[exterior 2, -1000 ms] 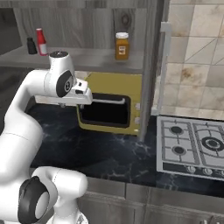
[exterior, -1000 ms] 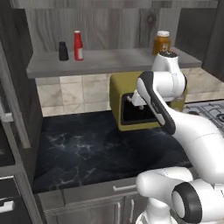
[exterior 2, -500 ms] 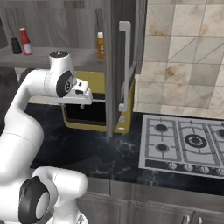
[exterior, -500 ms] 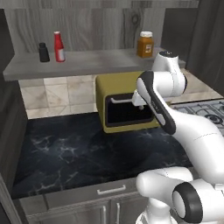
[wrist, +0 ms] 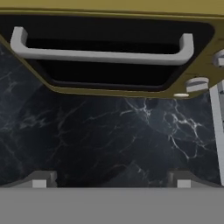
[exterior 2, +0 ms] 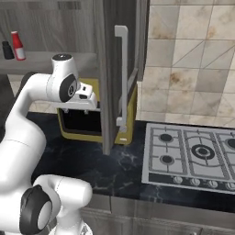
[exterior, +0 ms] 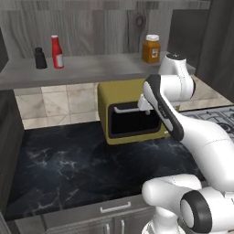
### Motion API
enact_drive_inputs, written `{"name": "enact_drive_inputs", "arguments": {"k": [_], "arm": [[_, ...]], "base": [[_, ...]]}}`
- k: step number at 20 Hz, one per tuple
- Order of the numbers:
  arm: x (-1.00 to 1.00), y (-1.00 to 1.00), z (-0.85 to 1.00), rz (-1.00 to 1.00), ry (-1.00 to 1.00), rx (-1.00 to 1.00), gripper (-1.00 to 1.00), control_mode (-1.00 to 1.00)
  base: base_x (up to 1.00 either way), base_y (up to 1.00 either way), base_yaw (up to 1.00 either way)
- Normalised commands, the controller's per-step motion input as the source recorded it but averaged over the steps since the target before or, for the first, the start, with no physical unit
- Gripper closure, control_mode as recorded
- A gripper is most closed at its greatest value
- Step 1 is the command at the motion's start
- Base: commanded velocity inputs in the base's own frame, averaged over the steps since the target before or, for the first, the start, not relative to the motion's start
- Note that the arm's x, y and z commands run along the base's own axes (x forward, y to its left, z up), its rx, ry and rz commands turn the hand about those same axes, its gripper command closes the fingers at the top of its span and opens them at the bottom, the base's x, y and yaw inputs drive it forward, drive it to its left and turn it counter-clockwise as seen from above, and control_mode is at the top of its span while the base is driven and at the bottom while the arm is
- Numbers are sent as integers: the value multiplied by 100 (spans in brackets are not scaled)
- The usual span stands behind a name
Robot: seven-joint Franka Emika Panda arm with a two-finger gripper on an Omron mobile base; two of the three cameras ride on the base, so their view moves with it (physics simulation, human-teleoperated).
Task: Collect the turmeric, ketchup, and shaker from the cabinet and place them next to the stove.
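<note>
On the grey shelf of the cabinet (exterior: 91,68) stand the black shaker (exterior: 40,58) and the red ketchup (exterior: 56,51) at the left. The orange turmeric (exterior: 151,49) stands at the right end, just behind my arm's upper joint. The shaker (exterior 2: 7,50) and ketchup (exterior 2: 18,46) also appear at the far left of the right base view. The stove (exterior 2: 193,156) lies to the right on the counter. My gripper (wrist: 111,181) is open and empty, low in front of the microwave door, well below the shelf.
A yellow-olive microwave (exterior: 132,112) with a pale door handle (wrist: 100,54) sits on the black marble counter (exterior: 68,164). The open cabinet door (exterior 2: 110,69) with its long white handle (exterior 2: 121,78) juts out between my arm and the stove.
The base has driven to the right, so the whole scene slid left in both base views and the cabinet door and stove came further into view. The arm keeps its pose.
</note>
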Motion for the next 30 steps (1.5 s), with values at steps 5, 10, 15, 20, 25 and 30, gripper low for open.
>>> {"name": "enact_drive_inputs", "arguments": {"k": [5, 10, 15, 20, 25, 30], "arm": [[0, 0, 0, 0, 0, 0, -100, 100], [0, 0, 0, 0, 0, 0, -100, 100], [0, 0, 0, 0, 0, 0, -100, 100], [0, 0, 0, 0, 0, 0, -100, 100], [-2, 0, 0, 0, -2, 0, -100, -100], [-42, 1, 19, 0, -32, -15, -100, -100]], "base": [[57, -1, -2], [65, -5, -1], [34, -14, 0], [83, -7, 0], [7, 0, 0], [0, 0, 0]]}}
